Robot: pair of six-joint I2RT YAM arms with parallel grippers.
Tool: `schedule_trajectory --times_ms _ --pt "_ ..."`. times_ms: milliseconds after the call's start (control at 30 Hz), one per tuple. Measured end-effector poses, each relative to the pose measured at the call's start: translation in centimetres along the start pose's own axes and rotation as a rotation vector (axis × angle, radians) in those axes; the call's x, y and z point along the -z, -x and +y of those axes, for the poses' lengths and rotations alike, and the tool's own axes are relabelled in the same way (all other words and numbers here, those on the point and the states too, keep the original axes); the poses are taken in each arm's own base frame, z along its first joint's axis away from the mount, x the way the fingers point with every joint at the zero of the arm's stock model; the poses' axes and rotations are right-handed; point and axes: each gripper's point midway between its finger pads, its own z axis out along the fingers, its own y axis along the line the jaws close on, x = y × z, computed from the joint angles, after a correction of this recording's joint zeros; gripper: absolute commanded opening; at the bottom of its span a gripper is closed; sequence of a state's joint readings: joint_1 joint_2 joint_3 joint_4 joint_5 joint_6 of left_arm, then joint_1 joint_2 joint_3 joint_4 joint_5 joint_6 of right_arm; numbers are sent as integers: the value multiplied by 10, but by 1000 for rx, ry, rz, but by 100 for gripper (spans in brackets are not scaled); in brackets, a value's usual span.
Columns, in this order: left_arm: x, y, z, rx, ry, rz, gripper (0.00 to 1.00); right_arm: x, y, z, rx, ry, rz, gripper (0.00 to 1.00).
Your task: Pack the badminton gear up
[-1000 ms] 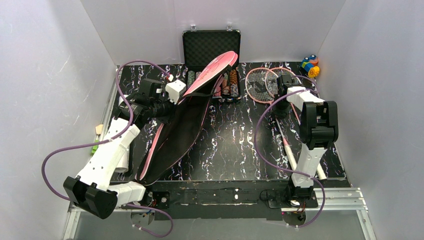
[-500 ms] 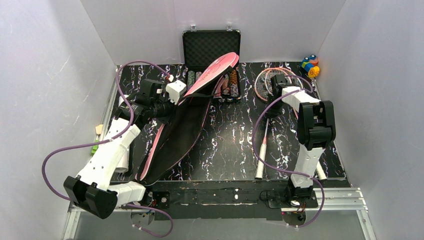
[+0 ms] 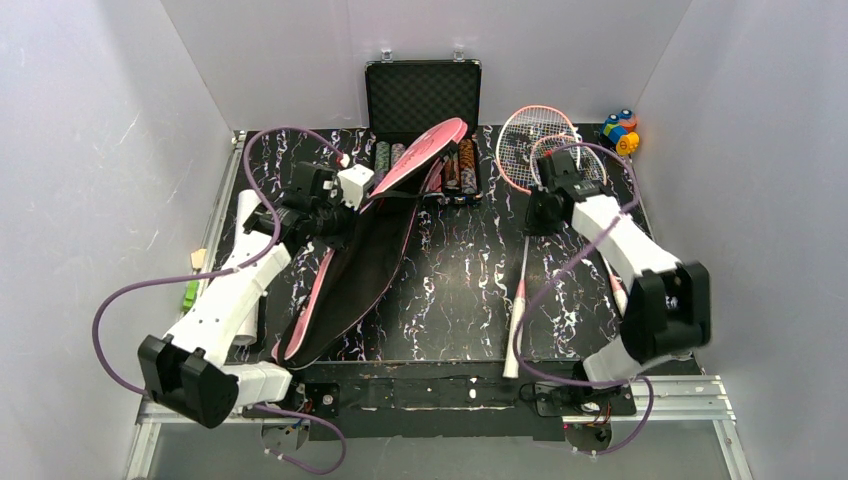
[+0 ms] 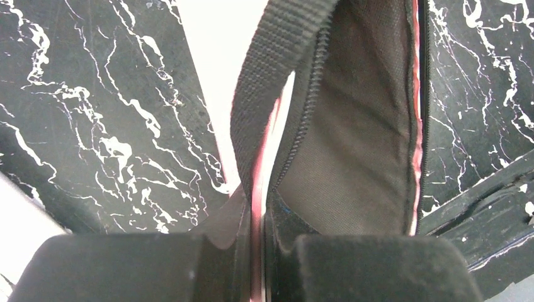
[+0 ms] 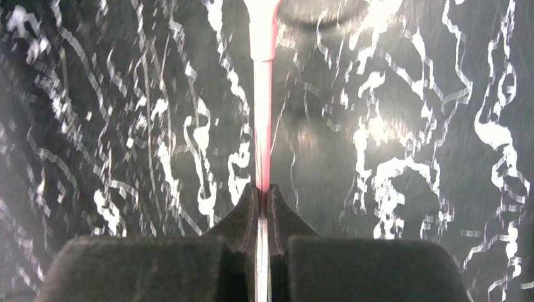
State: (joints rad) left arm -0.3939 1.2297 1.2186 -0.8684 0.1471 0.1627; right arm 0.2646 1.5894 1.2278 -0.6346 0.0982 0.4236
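Here, your right end effector (image 5: pixel 263 194) pinches the racket (image 3: pixel 512 345) midshaft; the open cover (image 3: pixel 355 270), clamped by your left end effector (image 4: pixel 257 220), lies leftward.

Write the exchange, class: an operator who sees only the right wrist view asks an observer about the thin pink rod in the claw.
Operator: What is the rod my right claw pinches?
Observer: A racket shaft; its strung head is at the back, right of the case.
Operator: Where does it end?
Observer: Its white handle reaches the near edge of the table.
Operator: Is the cover open?
Observer: Yes, the left claw is shut on the edge of the cover.
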Motion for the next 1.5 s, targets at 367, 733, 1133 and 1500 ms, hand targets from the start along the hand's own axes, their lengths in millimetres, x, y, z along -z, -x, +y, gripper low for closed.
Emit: schedule_trajectory --times_ms 367,733,1133,1500 --pt "-56 1 -7 8 45 87 0 112 -120 45 156 244 34 1" --pt "-80 17 -26 -32 74 105 0 151 -216 64 342 322 281 1" --pt "-79 20 -22 -34 101 96 0 154 -256 76 504 259 390 1" --pt "-80 18 -33 -47 77 102 0 134 -242 124 594 204 371 1"
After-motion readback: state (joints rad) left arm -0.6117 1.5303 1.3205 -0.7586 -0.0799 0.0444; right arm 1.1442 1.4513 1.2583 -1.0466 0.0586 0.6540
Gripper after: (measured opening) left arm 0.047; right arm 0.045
